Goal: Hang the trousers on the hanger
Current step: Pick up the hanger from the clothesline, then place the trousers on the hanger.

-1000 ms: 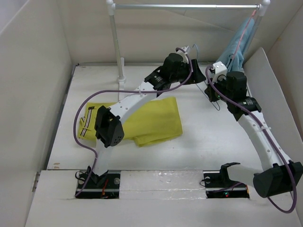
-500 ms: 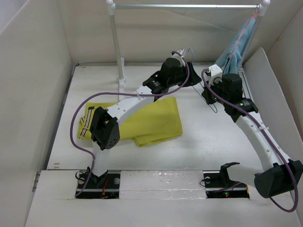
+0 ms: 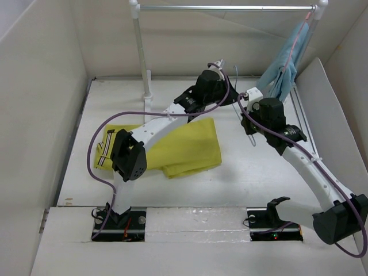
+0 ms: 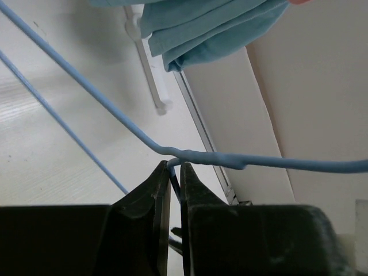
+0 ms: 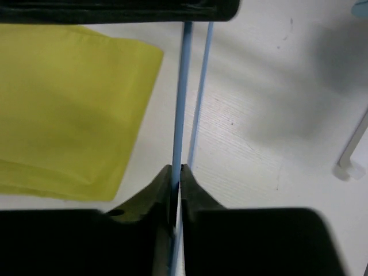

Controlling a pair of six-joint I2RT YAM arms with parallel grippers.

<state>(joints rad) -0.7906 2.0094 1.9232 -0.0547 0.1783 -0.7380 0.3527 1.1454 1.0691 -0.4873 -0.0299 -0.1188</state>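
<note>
Trousers: I see the long mustard yellow-green cloth trousers (image 3: 184,146) lying folded and flat on the white table (image 3: 247,167), left of centre. Their striped waistband (image 3: 103,152) is at the far left, and neither arm touches them.
Left arm: it reaches up and over the trousers towards the back middle of the table, wrist turned to the right.
Left gripper (image 4: 174,172): the jaws are narrow and pinch the thin pale-blue wire hanger (image 4: 207,156) just under its twisted bend.
Right arm: it bends in from the right, with its wrist close beside the left one.
Right gripper (image 5: 176,172): the jaws are nearly closed on a straight run of the hanger wire.
Right rear: a light-blue cloth (image 3: 282,72) hangs from the metal rail (image 3: 224,8).
Change: since a second ago the right wrist has moved left and the hanger has moved with it. The trousers have not moved.
</note>
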